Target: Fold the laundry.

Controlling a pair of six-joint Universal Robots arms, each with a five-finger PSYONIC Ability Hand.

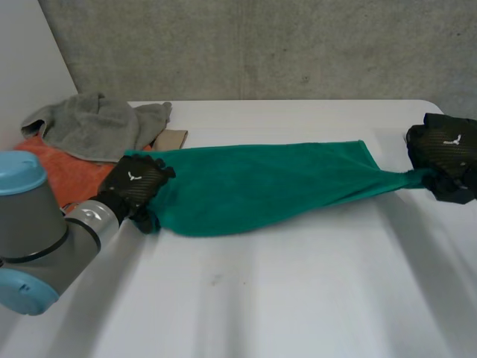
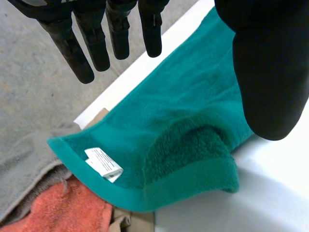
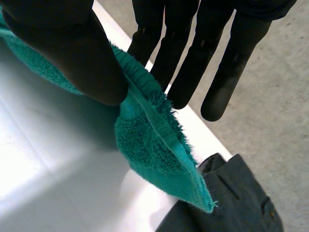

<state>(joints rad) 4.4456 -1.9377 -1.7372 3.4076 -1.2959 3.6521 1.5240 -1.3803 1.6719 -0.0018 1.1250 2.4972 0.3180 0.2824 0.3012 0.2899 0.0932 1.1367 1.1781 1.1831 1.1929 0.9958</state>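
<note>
Between the hands stretches the teal terry towel (image 1: 253, 186), its bunched end pinched by the right hand (image 1: 443, 153), the left hand (image 1: 138, 186) unclasped over the other, so a pull could drag it askew.

One teal towel (image 1: 253, 183), one grey towel (image 1: 93, 123), orange cloth (image 1: 63, 168), white table (image 1: 298, 283).

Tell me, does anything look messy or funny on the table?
Yes. The green terry towel is pulled into a skinny bunch where the right hand pinches its end, and a corner is flipped over beside the left hand. A crumpled grey towel and orange cloth sit heaped by that hand.
</note>
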